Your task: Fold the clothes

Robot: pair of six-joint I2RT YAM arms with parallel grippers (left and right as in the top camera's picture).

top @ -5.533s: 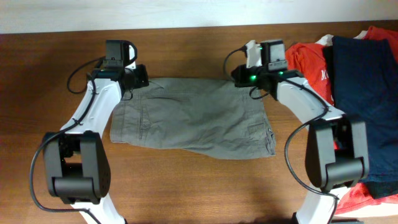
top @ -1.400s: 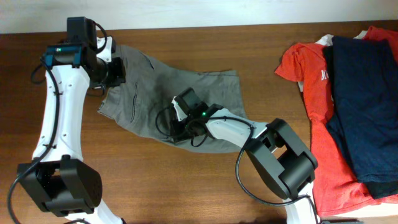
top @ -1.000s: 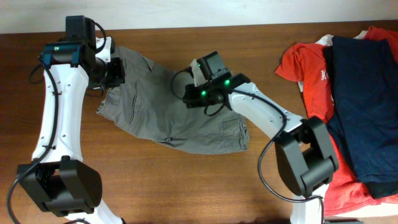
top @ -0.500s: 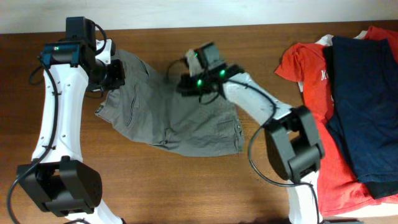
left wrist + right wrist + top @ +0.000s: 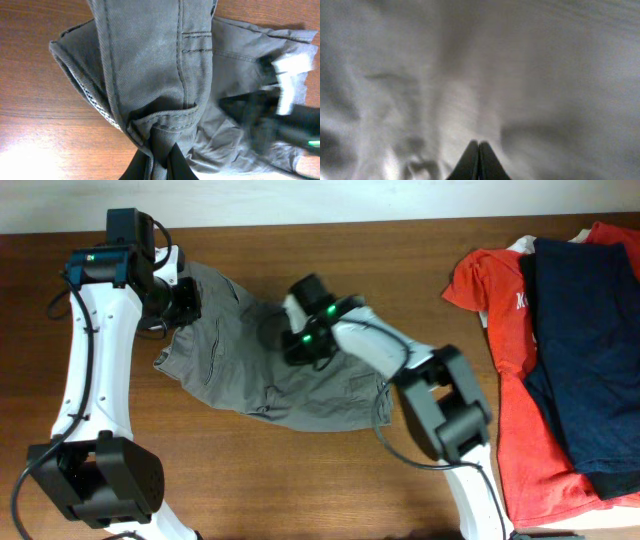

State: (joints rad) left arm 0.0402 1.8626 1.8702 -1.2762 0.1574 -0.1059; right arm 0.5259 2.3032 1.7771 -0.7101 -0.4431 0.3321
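Note:
The grey shorts [image 5: 300,385] lie rumpled on the wooden table, left of centre. My left gripper [image 5: 185,298] is shut on their back left corner and holds it bunched and lifted; the left wrist view shows the cloth [image 5: 150,60] pinched between the jaws of that gripper [image 5: 159,157]. My right gripper [image 5: 290,345] is over the middle of the shorts. In the right wrist view this gripper [image 5: 478,145] has its jaws shut tip to tip, nothing between them, right above blurred grey cloth [image 5: 530,75].
An orange-red T-shirt [image 5: 490,290] with a dark navy garment [image 5: 585,330] on it lies at the right end of the table. Bare wood [image 5: 250,480] shows in front of the shorts. The right arm [image 5: 280,115] appears blurred in the left wrist view.
My right gripper has moved from the back right corner of the shorts left, slightly forward and down to their middle. The shorts' right side has shifted. The left arm has risen and moved left.

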